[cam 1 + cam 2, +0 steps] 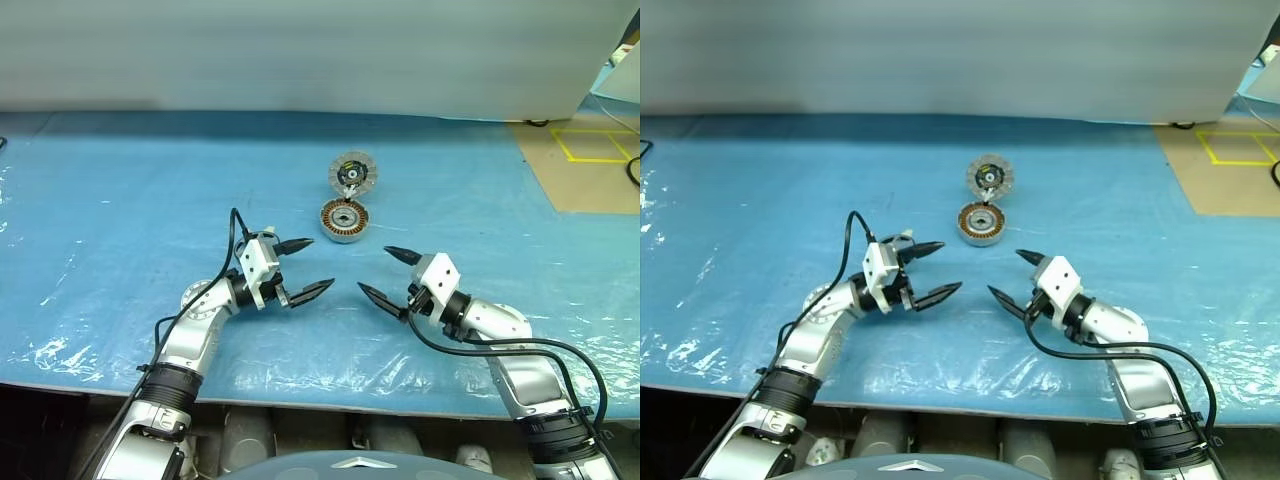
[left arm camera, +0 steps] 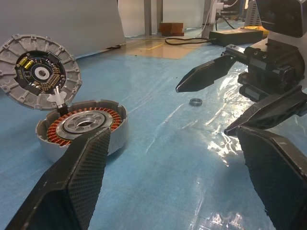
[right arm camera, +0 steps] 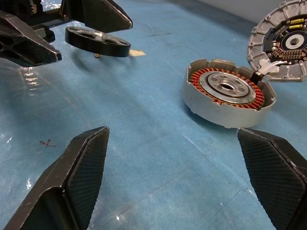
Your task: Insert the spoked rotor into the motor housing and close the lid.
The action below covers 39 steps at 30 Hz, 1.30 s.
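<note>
A: Status on claws?

B: Left claw (image 1: 322, 262) spread wide, nothing between the black fingers. Same for right claw (image 1: 372, 268): wide, empty. Tips facing each other across a gap, low over the wrinkled blue plastic sheet (image 1: 120, 200) covering the table.

A: Location of the housing?

B: Squat round silver motor housing (image 1: 345, 221) with its copper-brown winding ring sitting flat on the sheet, beyond the gap between both claws, touched by neither. Open on top, silver centre exposed.

A: Lid?

B: Flat silver-grey ribbed lid (image 1: 353, 173) with dark yellow-marked centre, off the housing. Standing tilted just behind it, lower edge meeting the housing's far rim, ribbed face toward the claws.

A: Rotor?

B: Small spoked rotor (image 3: 97, 42), silver spokes inside a dark-looking rim, seen from the right wrist. Lying flat near the left claw's fingers, partly hidden behind one of them. Well apart from the housing, not gripped.

A: Anything else on the sheet?

B: Small grey metal ring (image 2: 195, 101) lying loose near the right claw, seen from the left wrist.
</note>
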Tool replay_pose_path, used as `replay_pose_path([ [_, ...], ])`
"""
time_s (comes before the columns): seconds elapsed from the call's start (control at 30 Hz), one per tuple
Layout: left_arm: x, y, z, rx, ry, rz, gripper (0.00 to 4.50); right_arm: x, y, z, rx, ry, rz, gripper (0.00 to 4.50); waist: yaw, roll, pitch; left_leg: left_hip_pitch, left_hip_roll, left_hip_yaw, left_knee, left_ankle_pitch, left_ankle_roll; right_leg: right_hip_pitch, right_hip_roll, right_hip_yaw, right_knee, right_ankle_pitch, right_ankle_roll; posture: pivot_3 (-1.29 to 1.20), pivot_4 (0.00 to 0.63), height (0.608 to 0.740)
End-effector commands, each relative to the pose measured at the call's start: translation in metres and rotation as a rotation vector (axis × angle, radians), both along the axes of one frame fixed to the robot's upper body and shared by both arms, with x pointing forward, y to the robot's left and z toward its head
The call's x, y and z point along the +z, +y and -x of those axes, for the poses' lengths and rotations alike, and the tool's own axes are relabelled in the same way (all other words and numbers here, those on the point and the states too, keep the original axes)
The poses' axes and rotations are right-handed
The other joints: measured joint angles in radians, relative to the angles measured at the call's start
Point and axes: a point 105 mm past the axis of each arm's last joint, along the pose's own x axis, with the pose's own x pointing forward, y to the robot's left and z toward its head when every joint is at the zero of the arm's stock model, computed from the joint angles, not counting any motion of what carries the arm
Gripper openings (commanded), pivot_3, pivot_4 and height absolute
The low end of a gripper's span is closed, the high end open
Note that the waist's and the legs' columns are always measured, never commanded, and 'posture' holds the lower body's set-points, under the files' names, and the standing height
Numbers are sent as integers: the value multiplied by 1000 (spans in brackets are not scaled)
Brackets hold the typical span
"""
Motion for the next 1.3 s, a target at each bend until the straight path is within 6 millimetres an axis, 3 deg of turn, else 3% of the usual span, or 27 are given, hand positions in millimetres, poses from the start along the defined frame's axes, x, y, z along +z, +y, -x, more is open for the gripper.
replay_pose_path([
  [0.03, 7, -3, 1, -13, -28, 9, 4421, 6, 4, 1, 17, -34, -4, 4500, 0, 0, 0, 0, 0, 0, 0, 0, 0, 0, 0, 0, 0, 0, 0, 0, 150, 740],
  [1.1, 4, 0, 2, -12, -27, -2, 4421, 11, 3, -2, 9, -41, -13, 4500, 0, 0, 0, 0, 0, 0, 0, -1, -1, 0, 0, 0, 0, 0, 0, 0, 150, 740],
  [1.3, 4, 3, 2, -8, -27, -9, 4421, 24, 11, -6, 33, -52, -34, 4500, -1, 0, 0, 0, 0, 0, 0, 0, -1, 0, 0, 0, 0, 0, 0, 0, 150, 740],
])
